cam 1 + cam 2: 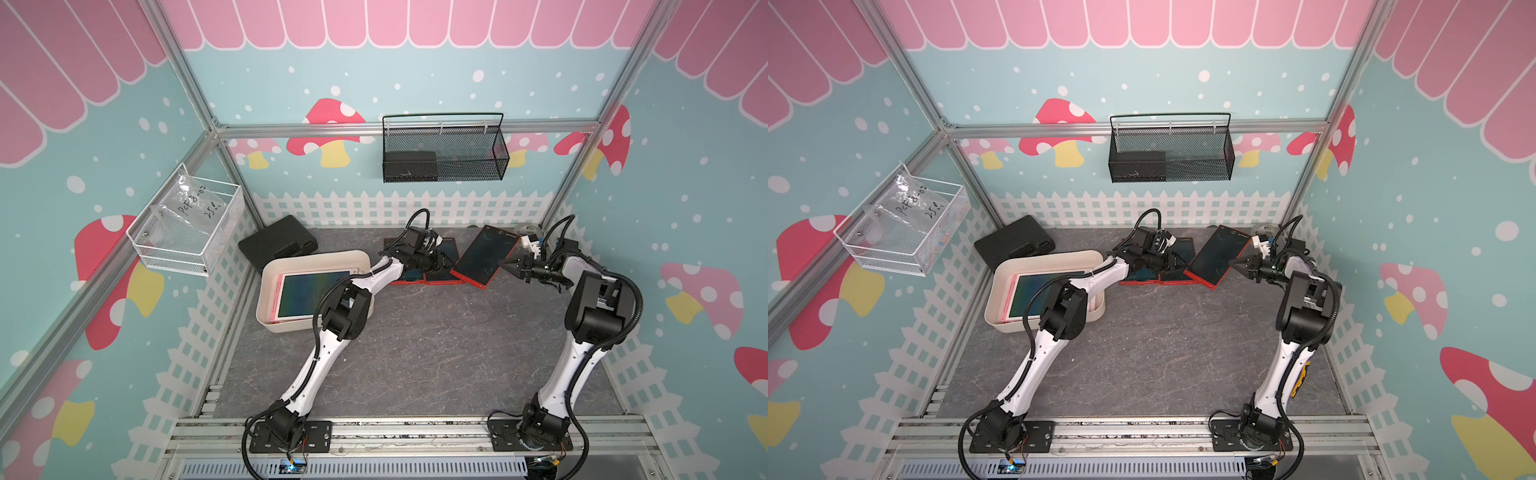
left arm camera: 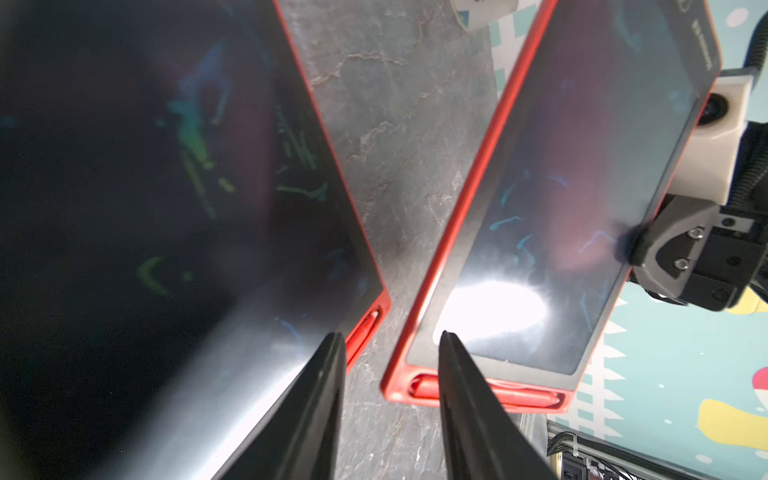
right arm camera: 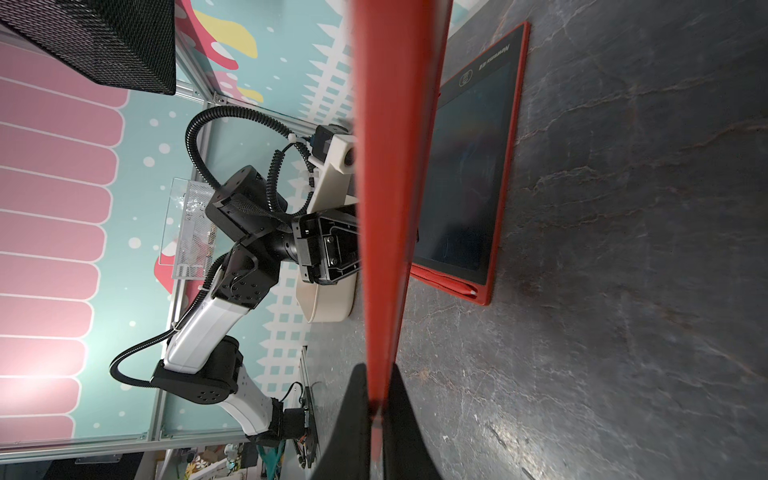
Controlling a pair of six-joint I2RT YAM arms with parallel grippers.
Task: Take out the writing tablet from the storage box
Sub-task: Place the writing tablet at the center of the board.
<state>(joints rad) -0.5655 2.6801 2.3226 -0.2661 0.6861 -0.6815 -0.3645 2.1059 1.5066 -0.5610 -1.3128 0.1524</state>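
Note:
The cream-white storage box (image 1: 316,257) stands at the table's left with a pink-framed writing tablet (image 1: 307,295) lying in it; both top views show it (image 1: 1050,295). My right gripper (image 1: 508,264) is shut on the edge of a red writing tablet (image 1: 484,255), which is tilted and raised on the gripper's side. In the right wrist view that red edge (image 3: 390,166) runs between the shut fingers (image 3: 376,399). My left gripper (image 2: 390,336) is open and empty, over two red tablets (image 1: 432,272) that lie flat on the table to the right of the box.
A black hard case (image 1: 276,243) lies behind the box. A black mesh basket (image 1: 444,149) hangs on the back wall, and a white wire basket (image 1: 187,228) with a plastic bag hangs on the left wall. A small white round object (image 1: 525,230) sits at the back right.

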